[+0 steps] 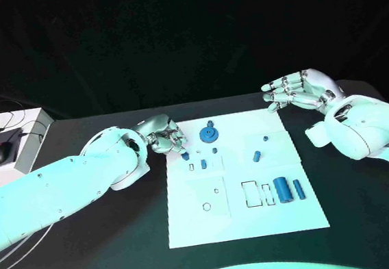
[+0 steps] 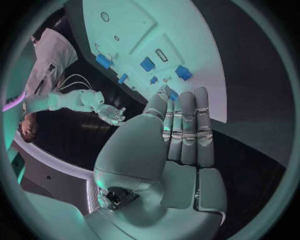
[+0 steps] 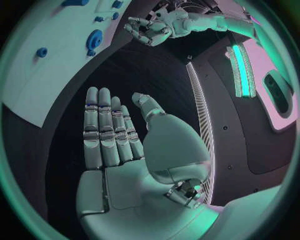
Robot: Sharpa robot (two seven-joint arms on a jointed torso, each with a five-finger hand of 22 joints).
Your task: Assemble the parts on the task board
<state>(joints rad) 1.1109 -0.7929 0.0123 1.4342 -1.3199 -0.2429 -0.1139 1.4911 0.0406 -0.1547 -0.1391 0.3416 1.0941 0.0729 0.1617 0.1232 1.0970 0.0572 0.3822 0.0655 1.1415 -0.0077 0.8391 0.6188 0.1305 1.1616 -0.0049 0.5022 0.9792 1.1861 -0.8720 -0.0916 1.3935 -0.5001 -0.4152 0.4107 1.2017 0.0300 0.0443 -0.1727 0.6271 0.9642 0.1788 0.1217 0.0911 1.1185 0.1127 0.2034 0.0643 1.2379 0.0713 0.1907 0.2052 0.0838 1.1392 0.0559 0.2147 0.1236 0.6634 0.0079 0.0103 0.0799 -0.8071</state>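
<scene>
Head view overhead; wrist views share task board (image 1: pixel 239 176).

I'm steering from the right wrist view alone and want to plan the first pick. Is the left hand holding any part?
Observer: No. The left wrist view shows the left hand with straight fingers and a bare palm.
Operator: Where does my right hand sit relative to the board?
Observer: In the head view the right hand is beyond the task board's far right corner, off the board.
Operator: Any parts on the near side?
Observer: Yes, a thick blue cylinder and a thinner blue bar lie side by side near the right edge.
</scene>
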